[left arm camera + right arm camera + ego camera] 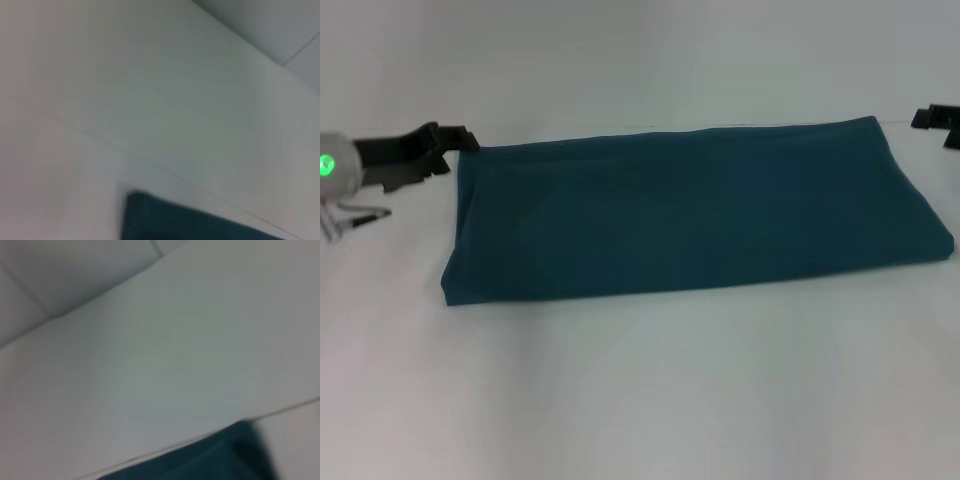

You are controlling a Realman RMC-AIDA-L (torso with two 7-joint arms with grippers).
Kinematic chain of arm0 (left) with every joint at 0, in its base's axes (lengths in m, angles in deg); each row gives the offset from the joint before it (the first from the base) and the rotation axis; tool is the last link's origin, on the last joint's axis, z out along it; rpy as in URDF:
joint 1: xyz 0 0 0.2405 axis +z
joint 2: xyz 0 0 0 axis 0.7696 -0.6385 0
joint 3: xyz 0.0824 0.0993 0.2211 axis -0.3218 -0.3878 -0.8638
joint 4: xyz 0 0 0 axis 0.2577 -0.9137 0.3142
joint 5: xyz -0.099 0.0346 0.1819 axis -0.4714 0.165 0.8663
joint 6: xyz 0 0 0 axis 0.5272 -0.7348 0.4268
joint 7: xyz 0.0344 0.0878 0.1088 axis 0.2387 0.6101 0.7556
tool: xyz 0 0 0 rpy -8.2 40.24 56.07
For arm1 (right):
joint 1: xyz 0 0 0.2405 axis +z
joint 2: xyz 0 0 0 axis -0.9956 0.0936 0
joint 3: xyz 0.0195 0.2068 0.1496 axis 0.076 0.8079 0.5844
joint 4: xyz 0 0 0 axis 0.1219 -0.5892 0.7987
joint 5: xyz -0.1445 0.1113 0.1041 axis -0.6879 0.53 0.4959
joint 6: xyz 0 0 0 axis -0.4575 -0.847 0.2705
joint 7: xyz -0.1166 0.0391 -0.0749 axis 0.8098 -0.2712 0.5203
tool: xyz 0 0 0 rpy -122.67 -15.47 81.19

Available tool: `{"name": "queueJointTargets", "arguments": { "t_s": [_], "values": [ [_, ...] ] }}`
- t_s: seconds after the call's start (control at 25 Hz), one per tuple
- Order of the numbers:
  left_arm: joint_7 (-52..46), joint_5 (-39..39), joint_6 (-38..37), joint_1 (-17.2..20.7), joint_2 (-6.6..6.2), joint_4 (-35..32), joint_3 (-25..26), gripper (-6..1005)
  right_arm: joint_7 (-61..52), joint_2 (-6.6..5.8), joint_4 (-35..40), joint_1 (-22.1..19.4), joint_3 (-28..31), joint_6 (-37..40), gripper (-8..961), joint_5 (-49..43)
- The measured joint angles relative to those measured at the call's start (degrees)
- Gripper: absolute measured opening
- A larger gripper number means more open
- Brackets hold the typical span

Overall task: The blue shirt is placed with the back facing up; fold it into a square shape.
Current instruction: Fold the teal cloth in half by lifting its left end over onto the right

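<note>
The blue shirt (690, 210) lies flat on the white worktop (640, 390), folded into a long band that runs across my front, plain side up, no lettering showing. Its near edge is a straight fold line; the end toward my right is rounded and slightly thick, the end toward my left squarer, with layered edges visible at the far corner. My left hand (455, 143) sits at that far left corner of the band, just beside the cloth, not touching it. The left arm comes in from the left, slanting down above the worktop, wrist housing with a green light (328, 164) trailing behind, black fingers (440, 135) pointing toward the shirt. Those fingers are parted, not pinching any cloth. My right hand (938, 120) shows only as a black tip at the right border, just past the far right corner of the band, not over it; it is partly open too. The left wrist camera catches only a corner of the shirt (170, 220) against bare worktop (150, 100), none of my own fingers. The right wrist camera likewise: one teal corner (220, 455) on white worktop (175, 365).
</note>
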Motion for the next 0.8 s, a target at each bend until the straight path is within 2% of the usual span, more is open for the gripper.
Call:
{"name": "queueJointTargets", "arguments": {
  "t_s": [0.04,0.16,0.2,0.36,0.48,0.6,0.8],
  "values": [
    [2.05,-5.98,-3.92,2.91,0.21,-1.46,0.05,522,1.24,0.27,1.24,-1.88,0.77,3.69,566,3.07],
    [4.59,-14.79,-11.33,7.25,0.34,-2.66,1.22,569,4.72,0.36,2.22,-6.49,2.55,13.59,658,11.86],
    [4.86,-16.64,-14.24,8.44,0.35,-2.74,2.48,569,5.61,0.24,2.00,-7.81,3.10,16.82,688,14.41],
    [4.37,-18.71,-26.47,12.04,0.48,-1.37,10.99,568,8.22,0.21,1.06,-11.47,5.82,25.38,688,18.50],
    [3.22,-19.08,-30.70,13.95,0.61,0.93,15.07,567,8.94,0.55,0.87,-12.83,7.41,28.50,688,19.01],
    [2.08,-19.25,-31.84,15.64,0.95,3.14,17.27,567,10.29,0.73,0.10,-13.40,7.82,29.64,687,19.23],
    [-0.35,-18.70,-30.45,17.38,1.97,3.90,17.18,566,12.42,0.69,-1.45,-12.90,7.85,29.26,687,19.16]
  ]
}}
